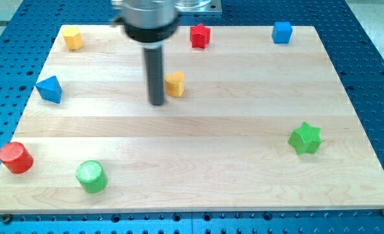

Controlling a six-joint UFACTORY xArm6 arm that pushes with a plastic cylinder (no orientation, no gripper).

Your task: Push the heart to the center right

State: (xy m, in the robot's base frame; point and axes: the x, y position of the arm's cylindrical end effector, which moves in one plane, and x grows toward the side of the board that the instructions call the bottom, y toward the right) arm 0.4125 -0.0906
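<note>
The yellow heart block (175, 84) lies on the wooden board (198, 149), left of centre in the upper half. My tip (156, 102) rests on the board just to the heart's left and slightly below it, close to touching; I cannot tell if it does. The dark rod rises from the tip to the arm's head at the view's top.
A yellow block (73, 38) sits at the top left, a red star (200, 35) at the top middle, a blue cube (282, 32) at the top right. A blue triangle (49, 89) is at the left, a red cylinder (15, 158) and green cylinder (91, 176) at the bottom left, a green star (305, 138) at the right.
</note>
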